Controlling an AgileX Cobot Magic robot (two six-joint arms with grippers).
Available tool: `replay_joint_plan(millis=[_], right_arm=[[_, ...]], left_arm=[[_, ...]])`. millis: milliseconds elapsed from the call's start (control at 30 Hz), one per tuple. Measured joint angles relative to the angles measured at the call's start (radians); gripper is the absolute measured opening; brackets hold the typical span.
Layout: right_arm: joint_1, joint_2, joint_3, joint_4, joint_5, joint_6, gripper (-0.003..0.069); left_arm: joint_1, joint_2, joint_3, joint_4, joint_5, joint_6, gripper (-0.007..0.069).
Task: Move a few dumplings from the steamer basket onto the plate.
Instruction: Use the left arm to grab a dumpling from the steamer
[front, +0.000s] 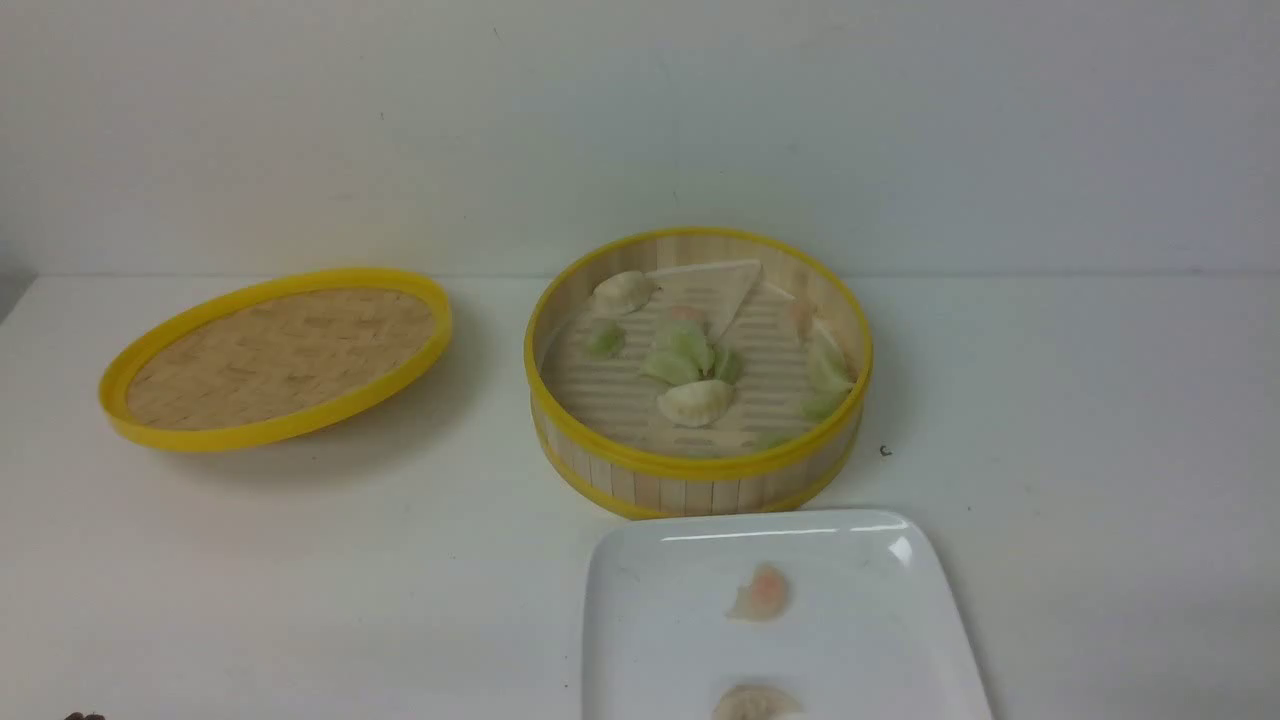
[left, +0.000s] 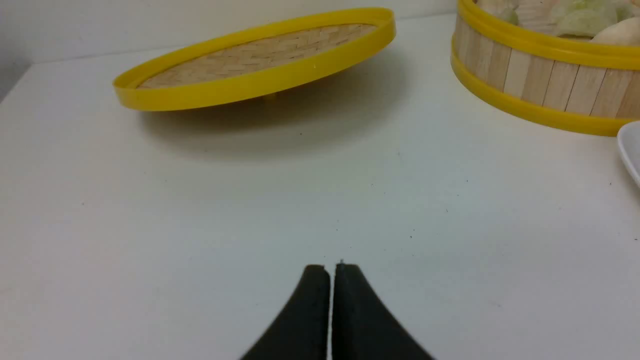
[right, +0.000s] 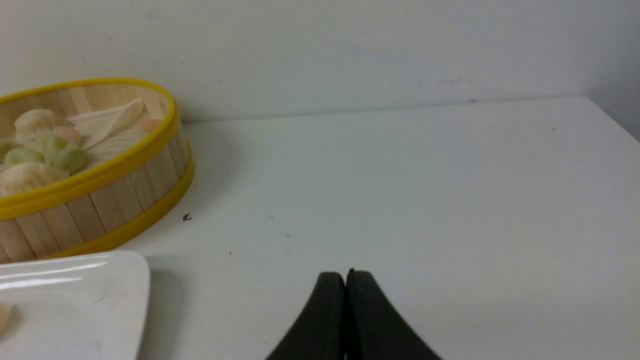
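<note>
The steamer basket (front: 700, 470) stands mid-table with several dumplings on its ribbed floor, among them a whitish one (front: 695, 402) and a green one (front: 672, 365). In front of it lies the white plate (front: 650, 620), which carries a pink-tinted dumpling (front: 762, 592) and a beige one (front: 755, 703) at the frame's lower edge. My left gripper (left: 331, 267) is shut and empty over bare table, well short of the basket (left: 530, 75). Right of the basket (right: 100, 200) and the plate (right: 90, 300), my right gripper (right: 345, 274) is likewise shut with nothing in it.
The flat woven lid (front: 275, 355) with a yellow rim rests tilted on the table, left of the basket, and shows again as the lid (left: 255, 62) ahead of my left gripper. A pale triangular sheet (front: 715, 285) leans inside the basket. A white wall stands behind the table.
</note>
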Motion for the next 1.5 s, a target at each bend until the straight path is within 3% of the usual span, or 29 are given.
replay_joint_plan(millis=[667,800,900,1000,1133,1233,1400,1500], right_arm=[[0.000,0.000,0.000,0.000,0.000,0.001,-0.0013],[0.000,0.000,0.000,0.000,0.000,0.001,-0.0013],[0.000,0.000,0.000,0.013,-0.004,0.009,-0.0013],[0.000,0.000,0.004,0.124,-0.055,0.063,-0.0013],[0.001,0.000,0.004,0.477,-0.265,0.240,-0.0013],[0.001,0.000,0.004,0.625,-0.345,0.263,-0.0013],[0.001,0.000,0.004,0.736,-0.447,0.263,-0.0013],[0.015,0.000,-0.037,0.708,-0.403,0.255,-0.0013]], left_arm=[[0.000,0.000,0.001,0.023,-0.009,0.001,-0.0006],[0.000,0.000,0.003,-0.026,-0.071,-0.049,-0.0006],[0.000,0.000,0.003,-0.130,-0.132,-0.119,-0.0006],[0.000,0.000,0.003,-0.241,-0.188,-0.180,-0.0006],[0.000,0.000,0.003,-0.438,-0.264,-0.231,-0.0006],[0.000,0.000,0.003,-0.524,-0.326,-0.238,-0.0006],[0.000,0.000,0.003,-0.648,-0.562,-0.254,-0.0006],[0.000,0.001,-0.049,-0.663,-0.613,-0.260,-0.0006]])
